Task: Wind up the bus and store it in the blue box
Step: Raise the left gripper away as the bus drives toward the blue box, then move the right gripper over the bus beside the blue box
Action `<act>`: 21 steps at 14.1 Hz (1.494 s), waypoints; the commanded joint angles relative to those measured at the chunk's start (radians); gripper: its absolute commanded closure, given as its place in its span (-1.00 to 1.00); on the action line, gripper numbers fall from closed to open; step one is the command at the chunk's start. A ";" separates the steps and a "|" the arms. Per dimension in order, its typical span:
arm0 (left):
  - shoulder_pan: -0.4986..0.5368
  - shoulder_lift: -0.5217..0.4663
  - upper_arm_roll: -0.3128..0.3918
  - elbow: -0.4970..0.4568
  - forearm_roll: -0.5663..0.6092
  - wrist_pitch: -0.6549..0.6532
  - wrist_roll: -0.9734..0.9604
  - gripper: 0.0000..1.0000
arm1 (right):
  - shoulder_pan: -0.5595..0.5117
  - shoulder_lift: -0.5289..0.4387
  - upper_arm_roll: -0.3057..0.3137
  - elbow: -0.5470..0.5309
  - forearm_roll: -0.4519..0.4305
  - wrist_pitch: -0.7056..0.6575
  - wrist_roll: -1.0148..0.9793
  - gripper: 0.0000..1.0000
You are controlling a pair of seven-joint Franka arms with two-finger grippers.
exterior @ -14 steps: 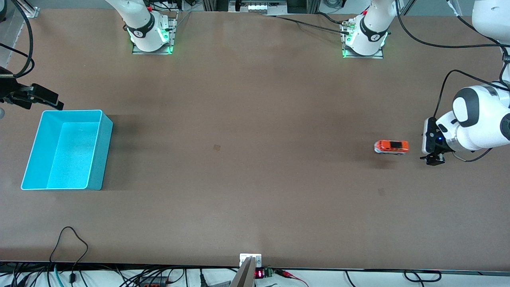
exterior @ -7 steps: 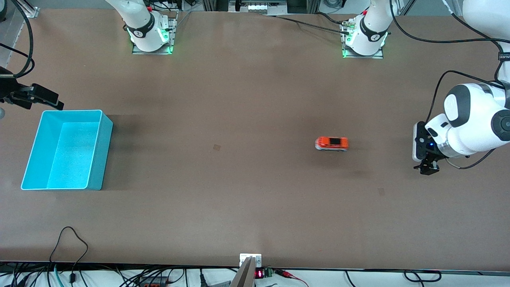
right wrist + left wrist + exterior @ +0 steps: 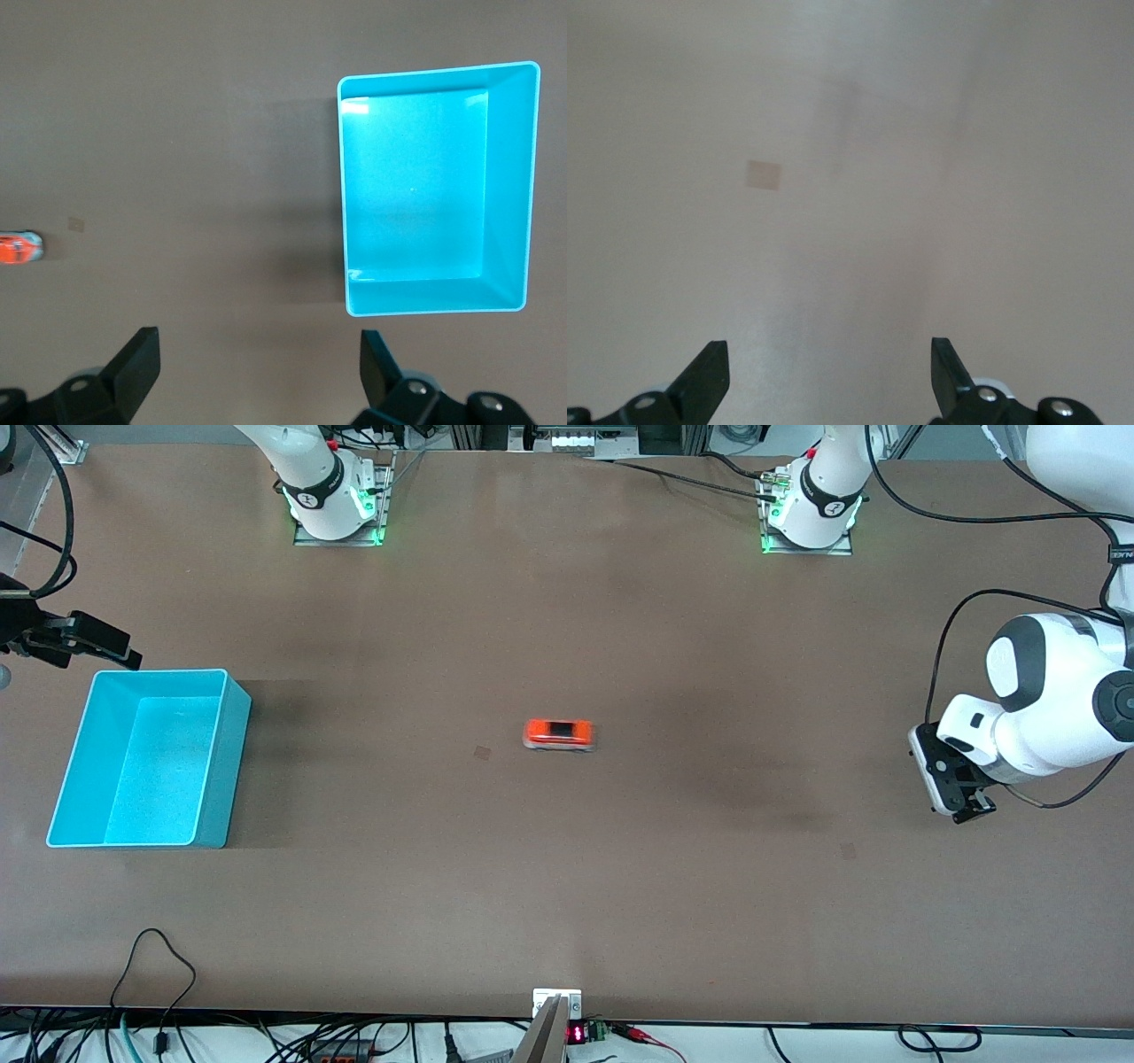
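Note:
The small orange bus [image 3: 558,734] stands alone on the middle of the table, apart from both grippers. It also shows small at the edge of the right wrist view [image 3: 19,248]. The empty blue box [image 3: 232,762] sits at the right arm's end of the table and shows in the right wrist view [image 3: 434,73]. My left gripper [image 3: 970,810] is open and empty over bare table at the left arm's end; its wrist view [image 3: 830,372] shows only tabletop. My right gripper [image 3: 93,639] is open and empty, held high beside the box, with its jaws wide apart in its wrist view [image 3: 257,367].
A small darker patch [image 3: 482,753] marks the tabletop between the bus and the box. Cables [image 3: 155,957] lie along the table's edge nearest the front camera. The arm bases [image 3: 332,505] stand along the farthest edge.
The bus has rolled across the table from next to the left gripper toward the box. The left gripper has turned and shifted slightly. The right arm has not moved.

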 commanded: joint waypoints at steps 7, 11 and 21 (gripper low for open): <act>-0.043 0.018 0.008 0.138 0.005 -0.013 -0.480 -1.00 | -0.016 0.000 0.005 0.003 0.019 -0.013 -0.007 -1.00; -0.042 0.006 0.018 0.152 -0.001 -0.022 -0.685 -1.00 | -0.016 0.000 0.004 0.003 0.019 -0.019 -0.007 -1.00; -0.080 -0.110 0.088 0.344 -0.110 -0.343 -1.236 -1.00 | 0.016 0.023 0.016 -0.005 0.004 -0.163 0.000 -1.00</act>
